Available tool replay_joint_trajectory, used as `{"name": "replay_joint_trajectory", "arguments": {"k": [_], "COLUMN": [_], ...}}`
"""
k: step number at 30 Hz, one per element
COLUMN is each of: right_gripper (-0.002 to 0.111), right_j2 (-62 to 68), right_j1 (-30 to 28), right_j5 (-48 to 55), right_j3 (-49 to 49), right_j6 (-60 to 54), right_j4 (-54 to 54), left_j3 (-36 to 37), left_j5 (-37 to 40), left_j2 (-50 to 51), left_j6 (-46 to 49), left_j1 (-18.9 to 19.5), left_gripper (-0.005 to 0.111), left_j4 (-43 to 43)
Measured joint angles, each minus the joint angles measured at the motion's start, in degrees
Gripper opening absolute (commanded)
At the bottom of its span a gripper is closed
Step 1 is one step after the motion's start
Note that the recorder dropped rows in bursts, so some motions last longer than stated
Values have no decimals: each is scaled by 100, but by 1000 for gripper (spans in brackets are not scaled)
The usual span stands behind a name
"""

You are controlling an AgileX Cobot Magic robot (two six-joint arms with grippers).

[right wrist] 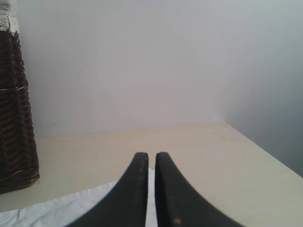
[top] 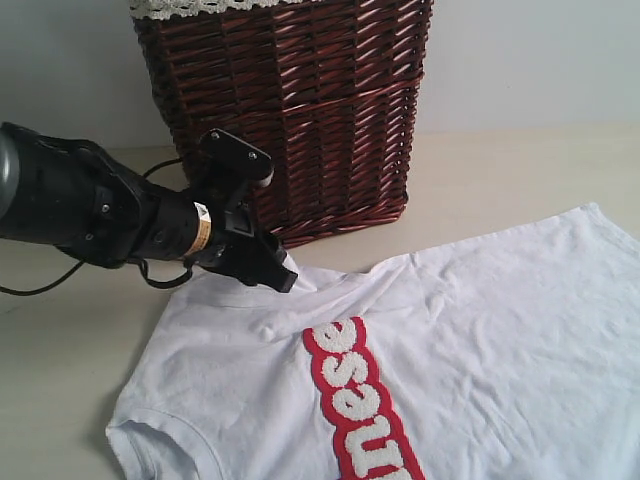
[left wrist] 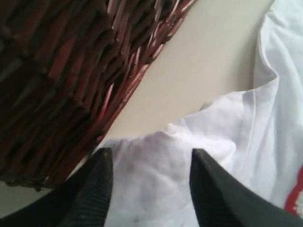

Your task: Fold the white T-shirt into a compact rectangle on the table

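Since the left gripper (left wrist: 150, 158) sits with its jaws parted astride a rumpled edge of the white T-shirt (top: 480, 330), gripping nothing, I'd judge it is lined up on that edge for a fold. The shirt lies spread, letters up, across the table (top: 60, 360), that edge just in front of the wicker basket (top: 290, 110) near the tabletop's back edge. The right gripper (right wrist: 151, 158), pressed shut and empty, hovers over the shirt's other side, probably keeping clear.

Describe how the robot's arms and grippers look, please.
The left arm is bulky, rounded and black, with a tan band near the wrist; a thin black cable trails from it. The left gripper has two black fingers with ribbed inner faces. The right gripper has two smooth black fingers curving to narrow tips. Its arm is out of view.
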Motion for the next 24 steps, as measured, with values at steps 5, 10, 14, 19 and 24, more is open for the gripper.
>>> {"name": "replay_joint_trajectory", "arguments": {"k": [5,10,14,19,24], "right_gripper": [8,8,8,8,8], "right_j2": [0,0,0,0,0], "right_j1": [0,0,0,0,0], "right_j5": [0,0,0,0,0], "right_j3": [0,0,0,0,0], "right_j6": [0,0,0,0,0], "right_j4": [0,0,0,0,0], "left_j3": [-240,-263,-263,-263,-221], "left_j5": [106,191,202,181,-324], "left_j2": [411,715,840,691,157], "left_j6": [160,182,220,220,200], "left_j1": [0,0,0,0,-51], "left_gripper": [23,1,0,0,0], "left_j4": [0,0,0,0,0]}}
